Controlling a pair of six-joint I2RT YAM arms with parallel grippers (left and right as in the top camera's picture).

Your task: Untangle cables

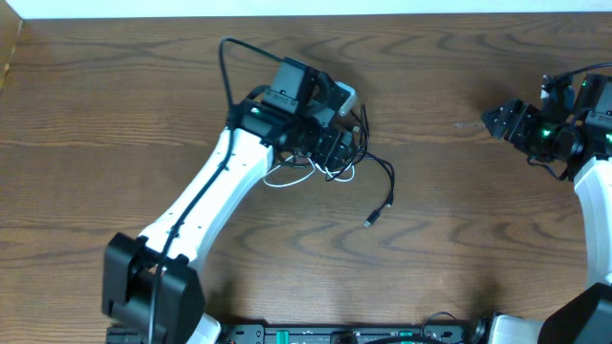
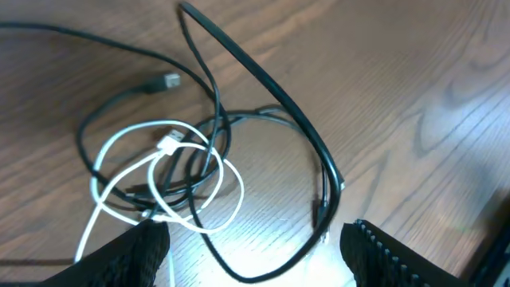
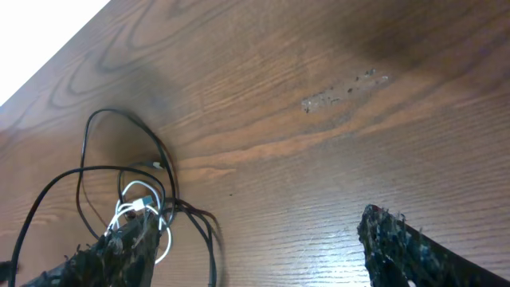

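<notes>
Overhead view: the wooden table (image 1: pixel 459 248) carries the whole job. I note the left arm (image 1: pixel 215 182) stretched toward the far middle, which places the left gripper (image 2: pixel 255 231) directly over the tangle. Its jaws stand wide apart and hold nothing, in my judgement poised to pick out a strand. The right arm (image 1: pixel 593 191) sits at the right edge, well apart from the work. The right gripper (image 3: pixel 255 231) is likewise spread and empty, facing the tangle from a distance. The black cable (image 2: pixel 263 84) lies in broad loops. The white cable (image 2: pixel 131 131) coils tighter and threads through them, so the two are not yet separated. The black plug (image 1: pixel 370 221) trails free toward the near side, and the white plug (image 2: pixel 169 145) lies inside the knot.
</notes>
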